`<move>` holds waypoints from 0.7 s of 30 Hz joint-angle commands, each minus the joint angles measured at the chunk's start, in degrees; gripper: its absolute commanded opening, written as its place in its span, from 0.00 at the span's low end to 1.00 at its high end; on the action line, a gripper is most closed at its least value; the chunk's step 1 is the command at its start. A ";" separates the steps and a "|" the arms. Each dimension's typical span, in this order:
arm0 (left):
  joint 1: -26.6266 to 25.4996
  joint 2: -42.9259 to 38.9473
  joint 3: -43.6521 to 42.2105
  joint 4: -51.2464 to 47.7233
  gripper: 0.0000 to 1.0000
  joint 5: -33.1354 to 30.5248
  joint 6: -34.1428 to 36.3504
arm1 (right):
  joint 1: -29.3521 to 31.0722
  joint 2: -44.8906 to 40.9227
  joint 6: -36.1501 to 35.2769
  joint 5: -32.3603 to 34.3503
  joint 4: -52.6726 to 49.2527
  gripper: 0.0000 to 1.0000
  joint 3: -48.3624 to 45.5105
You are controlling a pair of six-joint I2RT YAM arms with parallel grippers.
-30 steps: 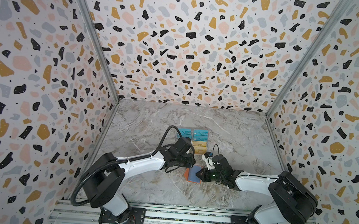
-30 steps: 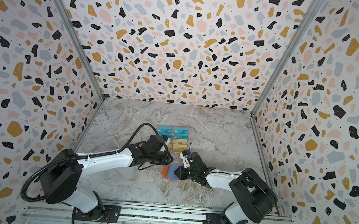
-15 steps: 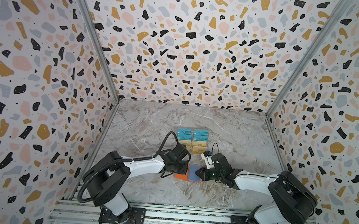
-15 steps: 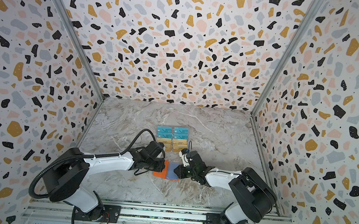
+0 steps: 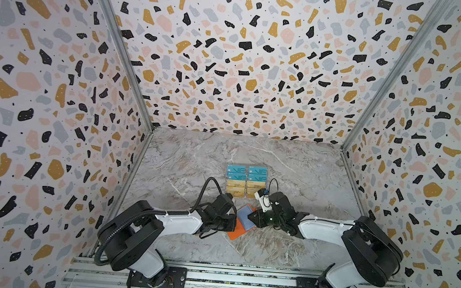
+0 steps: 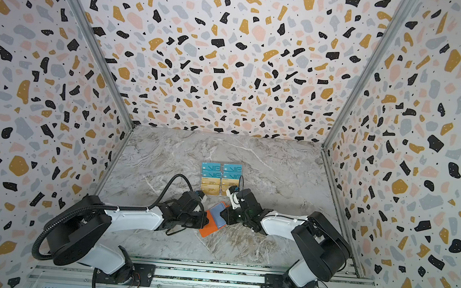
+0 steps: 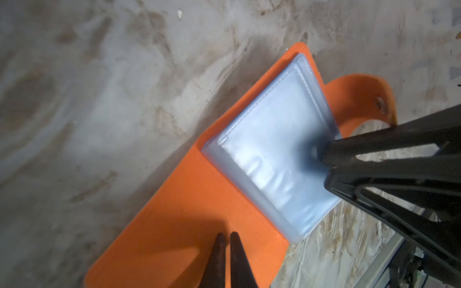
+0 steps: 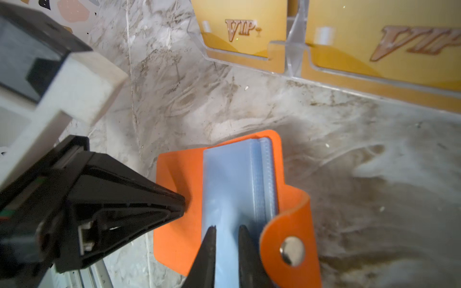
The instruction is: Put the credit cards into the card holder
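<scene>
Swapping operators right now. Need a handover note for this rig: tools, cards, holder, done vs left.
Left tool: shut, tips down on the orange side of the open card holder.
Right tool: closed narrowly on the holder's blue sleeves.
Cards: all that show sit in the clear stand behind the holder, teal rows at the back, gold in front.
Done: holder lies open with both tools on it.
Left: every card. None shows in the sleeves, and neither tool has one.

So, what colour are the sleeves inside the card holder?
The sleeves are pale blue; left wrist view.
</scene>
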 commanded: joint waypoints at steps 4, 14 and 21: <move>-0.91 -1.48 -2.01 1.27 0.08 -1.27 -4.66 | 0.08 -1.43 -2.07 -0.59 -2.89 0.20 3.03; -0.66 3.09 4.33 -10.20 0.07 -4.98 4.05 | -3.59 -3.19 -4.25 1.06 -6.09 0.24 1.21; -0.42 6.64 8.99 -14.59 0.07 -6.30 9.74 | -4.01 -1.95 -5.48 -0.03 -6.71 0.32 2.32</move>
